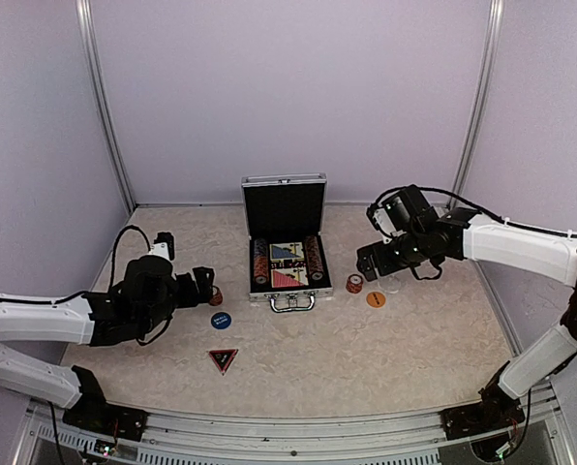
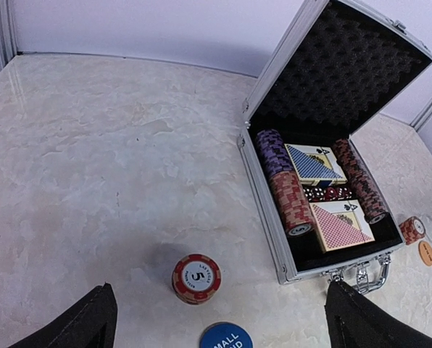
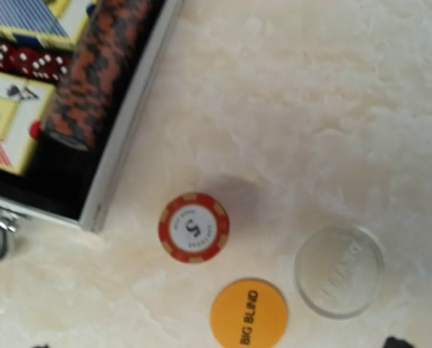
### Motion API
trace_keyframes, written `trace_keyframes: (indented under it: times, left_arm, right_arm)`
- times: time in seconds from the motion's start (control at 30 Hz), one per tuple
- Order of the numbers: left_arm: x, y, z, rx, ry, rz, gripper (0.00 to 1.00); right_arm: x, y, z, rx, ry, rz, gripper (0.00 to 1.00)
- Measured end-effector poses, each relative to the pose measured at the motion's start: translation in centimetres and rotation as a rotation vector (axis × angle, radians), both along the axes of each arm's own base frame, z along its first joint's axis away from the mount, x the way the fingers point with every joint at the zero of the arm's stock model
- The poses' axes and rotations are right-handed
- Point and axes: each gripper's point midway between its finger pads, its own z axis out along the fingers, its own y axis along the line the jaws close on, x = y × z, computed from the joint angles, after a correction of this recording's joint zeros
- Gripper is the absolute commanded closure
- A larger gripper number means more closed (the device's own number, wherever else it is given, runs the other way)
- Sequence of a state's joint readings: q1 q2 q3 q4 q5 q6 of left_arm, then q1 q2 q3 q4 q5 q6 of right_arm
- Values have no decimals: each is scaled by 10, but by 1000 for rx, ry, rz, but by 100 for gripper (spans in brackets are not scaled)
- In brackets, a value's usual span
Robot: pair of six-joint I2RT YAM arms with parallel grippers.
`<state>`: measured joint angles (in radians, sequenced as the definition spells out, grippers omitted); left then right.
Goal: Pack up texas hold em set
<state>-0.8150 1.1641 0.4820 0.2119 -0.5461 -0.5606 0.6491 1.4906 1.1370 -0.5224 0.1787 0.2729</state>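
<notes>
Left gripper point(image 2: 219, 320) jaws apart, empty | red chip stack point(image 2: 196, 278) upright at its 12 o'clock, near, left arm nearest | open case point(image 2: 262, 212) at 2 o'clock, beyond | right gripper point(image 1: 370, 263) spread, empty, second chip stack point(image 3: 193, 226) at its 12 o'clock

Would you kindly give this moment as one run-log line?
case open | left tool open | right tool open | triangle, blue button unpacked
</notes>
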Motion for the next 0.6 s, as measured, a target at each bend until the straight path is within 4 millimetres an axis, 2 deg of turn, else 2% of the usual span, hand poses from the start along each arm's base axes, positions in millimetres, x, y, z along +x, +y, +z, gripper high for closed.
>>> trace_keyframes:
  times: [0.23, 0.4, 0.6]
  left_arm:
    - [-22, 0, 7, -52, 32, -1, 1]
    - [-34, -2, 2, -55, 60, -1, 1]
    - [-39, -5, -7, -31, 78, 6, 1]
  right_arm:
    - [0, -17, -21, -58, 24, -38, 0]
    - [11, -38, -44, -88, 57, -103, 0]
    - [30, -60, -68, -102, 86, -178, 0]
